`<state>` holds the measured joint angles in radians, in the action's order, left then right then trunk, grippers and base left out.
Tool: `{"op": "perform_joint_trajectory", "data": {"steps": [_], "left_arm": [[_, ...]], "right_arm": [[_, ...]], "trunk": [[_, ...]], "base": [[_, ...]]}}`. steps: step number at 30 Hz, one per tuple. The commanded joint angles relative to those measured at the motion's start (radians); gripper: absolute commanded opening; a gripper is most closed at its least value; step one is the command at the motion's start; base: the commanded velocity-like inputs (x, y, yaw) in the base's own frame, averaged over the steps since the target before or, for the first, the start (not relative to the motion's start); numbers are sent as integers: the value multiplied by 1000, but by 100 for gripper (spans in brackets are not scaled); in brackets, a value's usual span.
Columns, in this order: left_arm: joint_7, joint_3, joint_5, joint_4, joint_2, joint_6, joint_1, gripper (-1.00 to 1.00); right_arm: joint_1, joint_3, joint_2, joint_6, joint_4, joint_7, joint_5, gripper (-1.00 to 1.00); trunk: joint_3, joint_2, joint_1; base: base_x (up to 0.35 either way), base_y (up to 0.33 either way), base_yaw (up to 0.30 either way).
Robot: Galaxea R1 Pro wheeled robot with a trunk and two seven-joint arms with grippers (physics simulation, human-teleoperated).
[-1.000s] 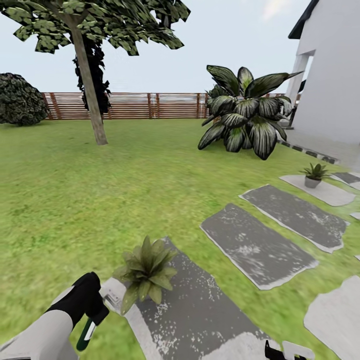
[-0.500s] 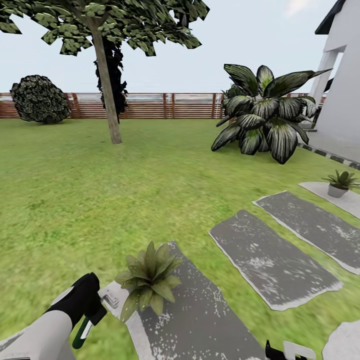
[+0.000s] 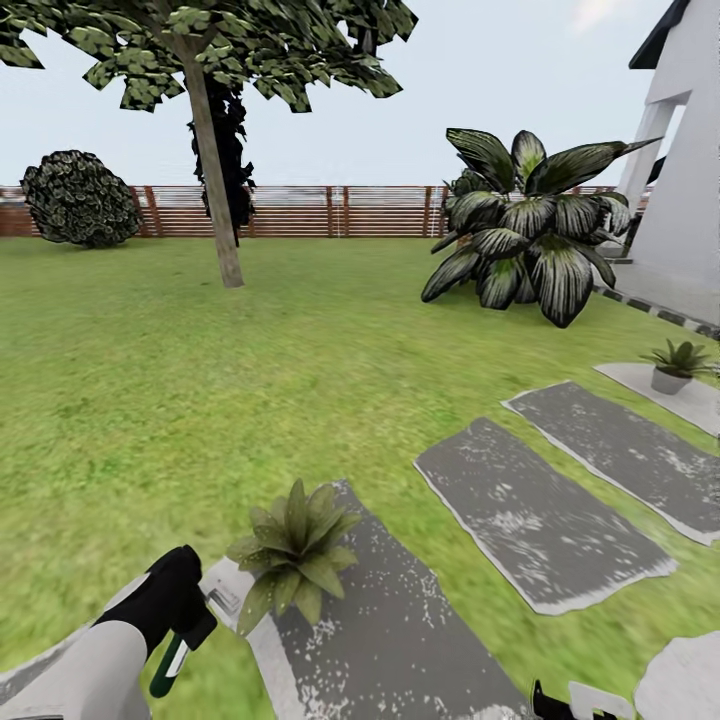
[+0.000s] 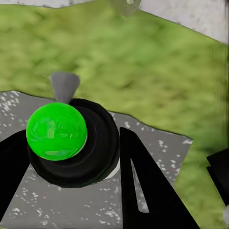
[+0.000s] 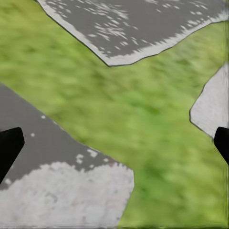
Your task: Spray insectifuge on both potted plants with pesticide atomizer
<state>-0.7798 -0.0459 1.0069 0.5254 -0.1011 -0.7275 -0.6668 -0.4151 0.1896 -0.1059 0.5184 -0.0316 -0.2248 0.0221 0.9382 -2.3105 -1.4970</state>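
A: Where is the pesticide atomizer?
B: Near left, low in the head view. The left gripper has its black fingers closed on it; the dark green body with a white strip hangs below the grip. In the left wrist view the bottle's round end shows bright green, with a black finger on either side.

A: And the right gripper?
B: It sits at the near right edge. In the right wrist view its two dark fingers stand far apart, with nothing between them.

A: What is close to the bottle?
B: The near potted plant, a low rosette of pointed leaves, stands just right of the left gripper on the near stepping stone. Nothing lies between them.

A: The other one?
B: The far potted plant, in a small grey pot, stands well off to the right on a pale slab. Two more grey stones lie between the two plants.

A: And the surroundings?
B: Green lawn all round. Farther off stands a big striped-leaf plant, a tree to the left, a round dark bush at far left, a brown slatted fence behind them, and a white house wall at the right.
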Motion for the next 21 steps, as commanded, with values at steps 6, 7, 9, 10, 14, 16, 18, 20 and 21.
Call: {"op": "perform_joint_trajectory", "data": {"steps": [6, 7, 9, 10, 14, 16, 18, 20, 21], "left_arm": [[-9, -5, 9, 7, 3, -3, 0, -100], [-9, -5, 9, 9, 3, -3, 0, -100], [-9, -7, 9, 12, 4, -3, 0, -100], [-9, -8, 9, 13, 4, -4, 0, -100], [-9, -12, 8, 17, 6, -5, 0, -100], [-8, -11, 0, 24, 35, -5, -2, -100], [-7, -6, -9, 64, 79, -14, -2, -100], [-7, -7, -11, 72, 75, -23, -2, -100], [-7, -7, -10, 73, 72, -25, -2, -100]], "right_arm": [[-1, 4, 0, 3, 1, -1, 2, 100], [-1, 4, 1, 3, 1, -1, 2, 100], [-1, 4, 2, 3, 1, -1, 2, 100], [-1, 4, 2, 3, 1, -1, 2, 100], [-1, 4, 2, 3, 1, -1, 2, 100], [-1, 4, 2, 3, 1, -1, 2, 100], [-1, 4, 2, 3, 1, -1, 2, 100], [-1, 4, 2, 3, 1, -1, 2, 100], [-1, 4, 2, 3, 1, -1, 2, 100]], "trunk": [[1, 0, 1], [1, 0, 1], [1, 0, 1], [1, 0, 1], [1, 0, 1], [1, 0, 1], [1, 0, 1], [1, 0, 1], [1, 0, 1]], "base": [[-201, -200, 41], [-164, -226, 195], [-142, -236, 246], [-129, -241, 264], [-25, -265, 275], [161, -217, 278], [262, -168, 275], [275, -162, 238], [278, -161, 146]]}}
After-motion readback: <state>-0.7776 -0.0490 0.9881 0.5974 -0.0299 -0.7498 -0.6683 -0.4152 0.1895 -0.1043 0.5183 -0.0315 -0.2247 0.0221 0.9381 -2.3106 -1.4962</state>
